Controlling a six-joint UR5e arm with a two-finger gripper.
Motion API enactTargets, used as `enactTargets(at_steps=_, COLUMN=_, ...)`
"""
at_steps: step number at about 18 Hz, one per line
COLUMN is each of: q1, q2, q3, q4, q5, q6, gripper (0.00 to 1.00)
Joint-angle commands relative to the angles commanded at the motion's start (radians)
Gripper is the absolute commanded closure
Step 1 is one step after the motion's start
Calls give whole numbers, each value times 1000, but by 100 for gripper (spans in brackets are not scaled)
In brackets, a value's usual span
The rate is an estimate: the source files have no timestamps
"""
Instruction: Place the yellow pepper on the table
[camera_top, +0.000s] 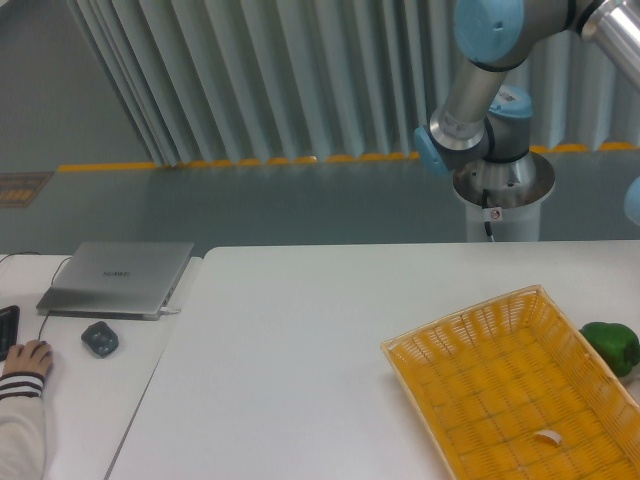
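The yellow pepper is out of view. My gripper is out of the frame too; only the arm's upper links and joints (480, 120) show at the top right, above the far edge of the white table (300, 340). Nothing yellow lies on the bare table surface.
An orange-yellow woven basket (460, 345) sits at the front right with a small pale scrap (547, 437) inside. A green bell pepper (612, 346) rests just right of it. A closed laptop (120, 277), a mouse (99, 339) and a person's hand (25, 358) are on the left desk.
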Motion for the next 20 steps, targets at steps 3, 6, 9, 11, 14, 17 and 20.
enactTargets(at_steps=3, q1=0, q2=0, q3=0, q4=3, q5=0, q6=0, gripper=39)
enactTargets(at_steps=6, q1=0, q2=2, q3=0, q4=3, q5=0, q6=0, gripper=13)
enactTargets(at_steps=9, q1=-5, q2=14, q3=-2, q4=3, q5=5, q6=2, gripper=0)
enactTargets(at_steps=11, q1=-8, q2=60, q3=-44, q4=0, q5=97, q6=62, gripper=0)
enactTargets(at_steps=14, q1=-17, q2=92, q3=-60, q4=0, q5=169, q6=98, gripper=0)
enactTargets(at_steps=17, q1=-31, q2=141, q3=-61, q4=-32, q5=157, q6=104, gripper=0)
enactTargets(at_steps=20, q1=-49, q2=204, q3=-61, q4=-151, q5=100, q6=118, gripper=0)
